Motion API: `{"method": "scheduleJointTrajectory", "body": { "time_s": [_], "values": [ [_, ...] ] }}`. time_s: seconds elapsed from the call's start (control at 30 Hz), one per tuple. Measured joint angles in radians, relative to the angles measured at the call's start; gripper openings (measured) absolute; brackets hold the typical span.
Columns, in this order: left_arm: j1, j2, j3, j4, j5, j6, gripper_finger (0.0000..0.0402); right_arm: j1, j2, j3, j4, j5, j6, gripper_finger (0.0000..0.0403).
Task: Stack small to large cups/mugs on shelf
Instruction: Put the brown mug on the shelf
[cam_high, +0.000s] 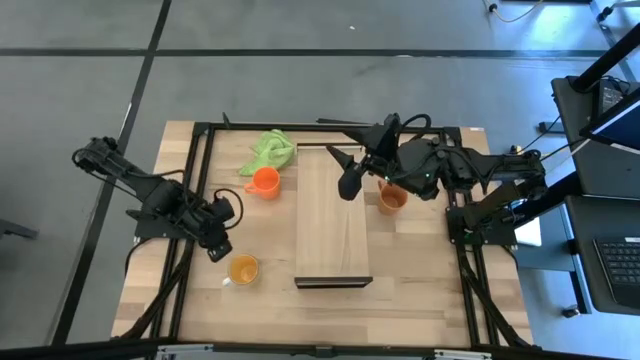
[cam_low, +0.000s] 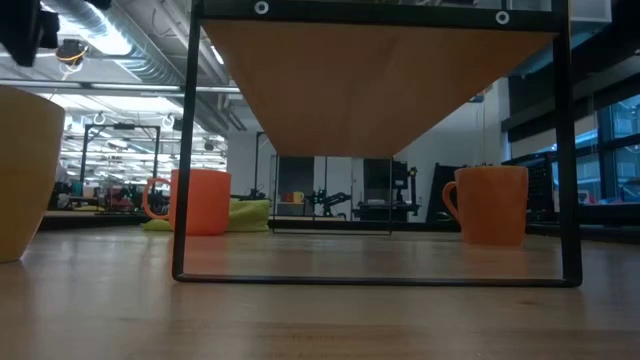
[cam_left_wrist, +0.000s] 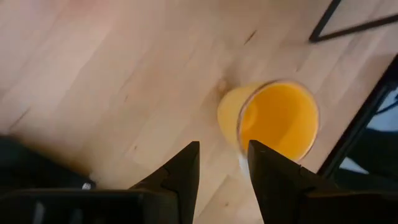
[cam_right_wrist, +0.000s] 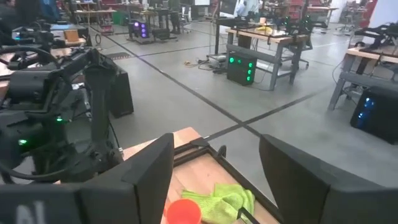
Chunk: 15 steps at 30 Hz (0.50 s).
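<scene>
None of the stacking had been done, as far as the views showed. The shelf (cam_high: 333, 215) stood along the middle of the table (cam_high: 420, 290) with its top board bare, and all three mugs sat on the table apart from one another.

The red-orange mug (cam_high: 264, 182) stood to the left of the shelf near its far end, just beside the lime-green cloth (cam_high: 269, 152). The brownish-orange mug (cam_high: 391, 197) stood just to the right of the shelf. The yellow-orange mug (cam_high: 243, 269) stood upright, left of the shelf's near end.

The left gripper (cam_high: 219, 246) hovered just beside the yellow-orange mug. In the left wrist view its jaws were parted with nothing between them, and the mug's rim (cam_left_wrist: 278, 118) lay just ahead of one fingertip (cam_left_wrist: 261, 155). It looked poised for a first pick, though no contact with the mug was visible.

The right gripper (cam_high: 348, 170) was raised over the far part of the shelf, well clear of the brownish-orange mug. Its jaws were spread wide and held nothing.

By this reading the task stood at its very start: every mug was yet to be lifted, nested by size and set on the shelf.
</scene>
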Motion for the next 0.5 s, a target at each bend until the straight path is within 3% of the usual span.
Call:
{"method": "scheduleJointTrajectory", "body": {
  "time_s": [0.37,0.5],
  "values": [
    [0.033,-0.089,0.0,0.34,-0.126,0.241,0.0128,-0.003,0.0,0.0,-0.035,-0.021,0.004,0.0237],
    [0.048,-0.136,0.0,0.471,-0.206,0.316,0.0128,-0.025,0.0,0.0,-0.056,-0.116,0.019,0.0236]
  ]
}}
